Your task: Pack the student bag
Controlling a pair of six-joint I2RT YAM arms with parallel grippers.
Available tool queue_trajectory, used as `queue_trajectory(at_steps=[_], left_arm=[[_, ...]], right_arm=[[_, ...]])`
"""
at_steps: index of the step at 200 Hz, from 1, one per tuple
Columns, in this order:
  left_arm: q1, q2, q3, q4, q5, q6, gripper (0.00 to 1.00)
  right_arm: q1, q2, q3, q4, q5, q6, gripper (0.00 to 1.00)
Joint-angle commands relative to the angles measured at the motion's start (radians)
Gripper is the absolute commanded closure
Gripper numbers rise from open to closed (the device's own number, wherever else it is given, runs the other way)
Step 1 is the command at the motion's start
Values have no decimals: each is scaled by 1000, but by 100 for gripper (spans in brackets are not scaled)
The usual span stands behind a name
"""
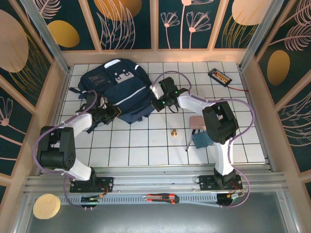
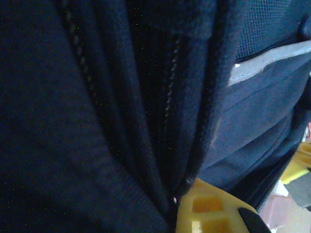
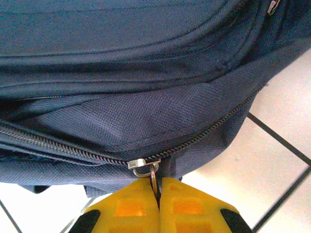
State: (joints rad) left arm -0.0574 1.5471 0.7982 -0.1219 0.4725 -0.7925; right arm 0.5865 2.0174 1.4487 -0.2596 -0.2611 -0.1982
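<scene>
Looking soft and floppy, the student bag [image 1: 116,90] is best taken by hardware and folds: right gripper [image 3: 159,193] pinched on its zipper pull [image 3: 153,175], left gripper [image 1: 111,112] clamping bunched fabric.

1. We take this for a robotics lab cell: a left arm [image 1: 63,145] and a right arm [image 1: 218,124] stand bolted to a slotted aluminium rail [image 1: 155,183] along the bottom of the frame.
2. The desk [image 1: 146,150] at mid-frame is a white board ruled in a black grid.
3. Aluminium posts [image 1: 43,31] and wood-framed panels [image 1: 126,22] printed with leaves and gold discs wall it in at the top, left and right.
4. A utility knife [image 1: 163,198] lies on the metal ledge at bottom centre.
</scene>
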Motion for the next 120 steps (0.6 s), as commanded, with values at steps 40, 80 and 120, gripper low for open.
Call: queue_trajectory(at_steps=[40,80,120], left_arm=[[137,129,217,-234,-239,252,100],[137,241,381,-225,-149,265,41],[136,21,183,-208,-60,104,1]], right_arm=[[28,-214,-231,27,94,40,100],[146,-271,-257,39,-4,171,100],[155,-186,-173,89,-109,276,100]])
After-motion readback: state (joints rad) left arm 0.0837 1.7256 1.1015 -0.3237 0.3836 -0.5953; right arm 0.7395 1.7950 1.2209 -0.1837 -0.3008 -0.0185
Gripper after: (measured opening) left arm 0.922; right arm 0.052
